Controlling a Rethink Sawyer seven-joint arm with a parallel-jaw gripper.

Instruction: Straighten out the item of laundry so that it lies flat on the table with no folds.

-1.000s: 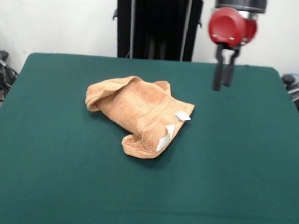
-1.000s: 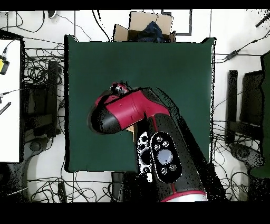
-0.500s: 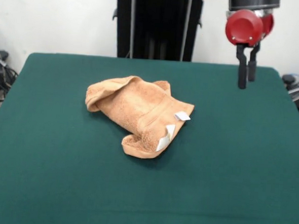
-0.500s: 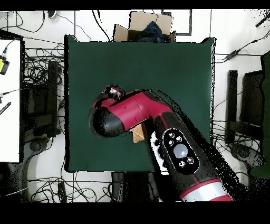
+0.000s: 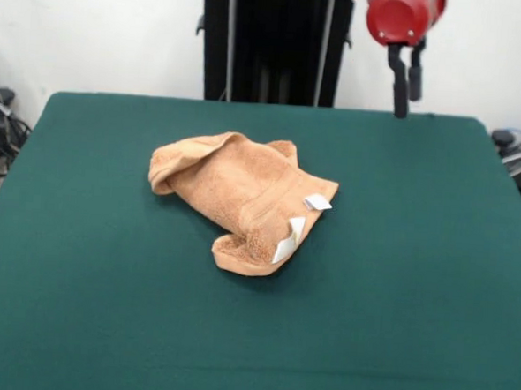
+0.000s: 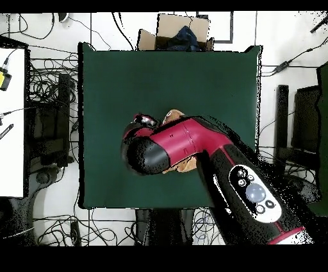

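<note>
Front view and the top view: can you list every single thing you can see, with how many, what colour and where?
towel: one, orange-tan, crumpled near the table's middle, two white tags along one edge
table: one, dark green top, fills most of the front view
cardboard box: one, brown, on the floor beyond the table's far edge in the overhead view
cables: many, black, on the floor around the table
arm: one, red and black, over the towel in the overhead view
gripper: one, black, empty, high above the table's far edge
</note>
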